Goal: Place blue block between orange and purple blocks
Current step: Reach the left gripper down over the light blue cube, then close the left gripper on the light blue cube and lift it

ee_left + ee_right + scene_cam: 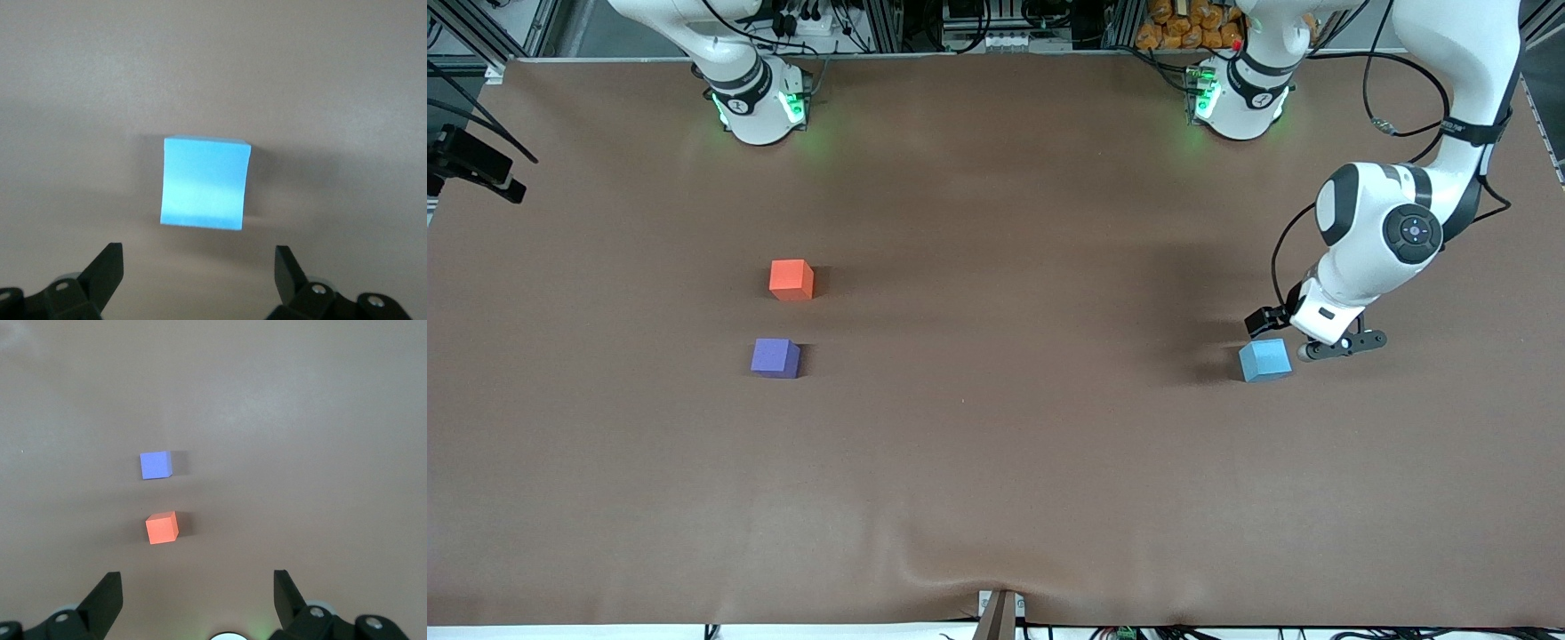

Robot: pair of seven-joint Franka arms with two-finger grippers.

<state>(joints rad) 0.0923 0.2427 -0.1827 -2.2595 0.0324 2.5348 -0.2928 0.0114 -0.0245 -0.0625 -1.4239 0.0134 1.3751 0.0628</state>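
- Nothing of the placing is done: the small light sky-blue matte foam-like cube (pixel 1264 360) sits on the brown table cover (pixel 996 462) toward the left arm's end of the table, well apart from the other two cubes.
- The bright orange-red matte cube (pixel 791 279) and the violet-purple matte cube (pixel 775 357) lie toward the right arm's end, the purple one nearer the front camera than the orange one, with a bare strip of table between them. In my judgement that strip looks barely wider than one cube, so the fit will be tight.
- The left gripper (pixel 1320 342) hangs low just beside the blue cube, with its jaws spread wide and nothing held; in the left wrist view the left gripper (pixel 199 267) shows both dark fingertips (pixel 107 267) apart, with the blue cube (pixel 205 181) ahead of the gap and not yet between them.
- The step in hand appears to be the approach to the grasp. Left to do: bring the jaws around the cube, close, lift, carry it along the table, and set it down in the gap.
- The right gripper (pixel 198 590) waits high over the table, jaws open and empty, looking down on the orange cube (pixel 162 527) and purple cube (pixel 155 465); only that arm's base and its dark gripper at the left edge show in the front view.
- Nothing lies on the table between the blue cube and the pair. A camera mount (pixel 471 164) at the table's edge and a cable clamp (pixel 1000 609) at the edge nearest the front camera stand well clear.
- The likely risk is nudging the orange or purple cube while lowering the blue one between them.
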